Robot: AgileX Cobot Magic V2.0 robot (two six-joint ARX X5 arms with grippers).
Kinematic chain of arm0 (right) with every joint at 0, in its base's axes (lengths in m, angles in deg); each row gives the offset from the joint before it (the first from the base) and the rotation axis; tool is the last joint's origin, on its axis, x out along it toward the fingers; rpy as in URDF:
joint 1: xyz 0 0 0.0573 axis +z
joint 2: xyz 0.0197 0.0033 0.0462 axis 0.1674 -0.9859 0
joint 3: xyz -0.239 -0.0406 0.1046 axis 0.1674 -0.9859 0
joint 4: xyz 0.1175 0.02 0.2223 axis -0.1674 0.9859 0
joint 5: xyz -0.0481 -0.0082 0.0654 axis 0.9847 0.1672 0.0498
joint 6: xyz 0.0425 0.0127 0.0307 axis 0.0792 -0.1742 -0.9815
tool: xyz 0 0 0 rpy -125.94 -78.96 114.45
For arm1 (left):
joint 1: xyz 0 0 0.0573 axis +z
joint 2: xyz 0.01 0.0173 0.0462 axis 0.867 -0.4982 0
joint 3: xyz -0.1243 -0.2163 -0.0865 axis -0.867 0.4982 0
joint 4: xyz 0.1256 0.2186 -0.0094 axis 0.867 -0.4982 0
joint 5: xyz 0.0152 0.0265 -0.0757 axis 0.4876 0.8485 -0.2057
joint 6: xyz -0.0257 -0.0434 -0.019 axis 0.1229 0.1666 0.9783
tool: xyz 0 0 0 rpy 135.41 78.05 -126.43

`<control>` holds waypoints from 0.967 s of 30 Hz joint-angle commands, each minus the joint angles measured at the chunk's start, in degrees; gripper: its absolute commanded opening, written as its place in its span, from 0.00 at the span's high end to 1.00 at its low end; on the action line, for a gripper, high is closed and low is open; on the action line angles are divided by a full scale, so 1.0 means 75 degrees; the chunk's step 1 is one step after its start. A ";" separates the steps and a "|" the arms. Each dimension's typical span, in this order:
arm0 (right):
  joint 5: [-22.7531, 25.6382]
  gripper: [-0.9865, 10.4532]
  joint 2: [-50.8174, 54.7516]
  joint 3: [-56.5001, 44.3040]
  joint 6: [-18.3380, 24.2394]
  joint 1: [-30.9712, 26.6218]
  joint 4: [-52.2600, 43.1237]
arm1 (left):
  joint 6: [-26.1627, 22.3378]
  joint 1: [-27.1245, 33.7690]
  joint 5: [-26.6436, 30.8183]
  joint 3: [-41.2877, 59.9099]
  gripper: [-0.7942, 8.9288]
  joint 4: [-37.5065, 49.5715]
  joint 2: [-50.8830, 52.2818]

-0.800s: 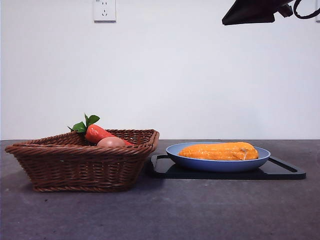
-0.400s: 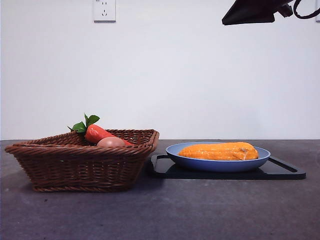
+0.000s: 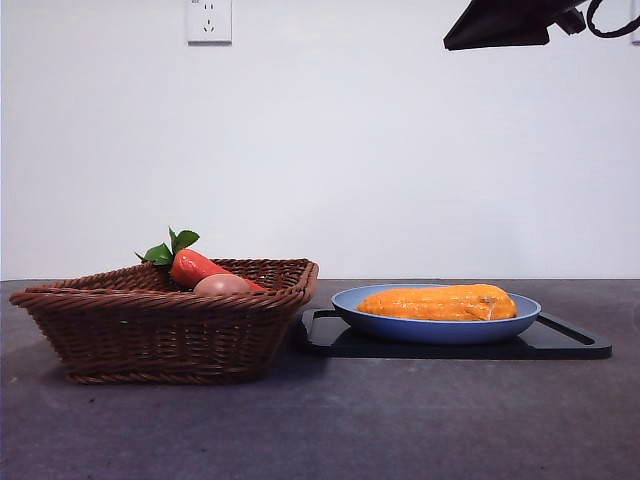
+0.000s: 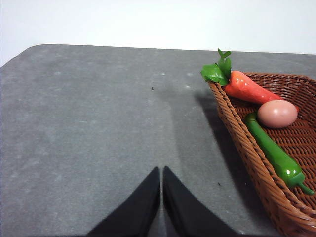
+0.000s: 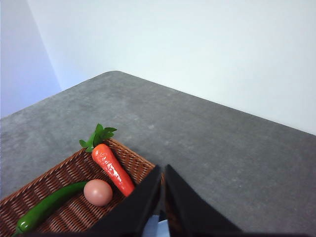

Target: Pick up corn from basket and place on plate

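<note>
The corn (image 3: pixel 438 302), a long orange-yellow cob, lies flat in the light blue plate (image 3: pixel 436 327) to the right of the brown wicker basket (image 3: pixel 165 325). No gripper touches it. My right gripper (image 5: pixel 162 174) is shut and empty, high above the plate side; it shows as a black tip at the top right of the front view (image 3: pixel 497 27). My left gripper (image 4: pixel 161 174) is shut and empty over bare table beside the basket (image 4: pixel 261 168). The plate's blue rim barely shows under the right jaws.
The plate stands on a flat black tray (image 3: pixel 570 342). In the basket lie a red-orange carrot (image 4: pixel 252 89) with green leaves, a tan-pink egg (image 4: pixel 277 113) and a green pepper (image 4: pixel 273 154). A wall socket (image 3: pixel 209 20) is on the back wall.
</note>
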 commanded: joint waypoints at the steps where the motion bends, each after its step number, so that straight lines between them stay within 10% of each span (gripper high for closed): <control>1: -0.0003 0.91 -0.0093 0.0073 0.0032 -0.0006 -0.0076 | 0.0020 0.0020 0.0009 0.0041 0.91 -0.0449 0.0006; 12: 0.1690 0.91 0.0868 -0.0026 0.0708 -0.0364 0.1067 | 0.0020 0.0020 0.0009 0.0041 0.91 -0.0437 0.0006; 29: 0.1862 0.91 0.5761 -0.4287 0.0256 -0.2518 -0.0090 | 0.0020 0.0020 0.0009 0.0041 0.91 -0.0434 0.0006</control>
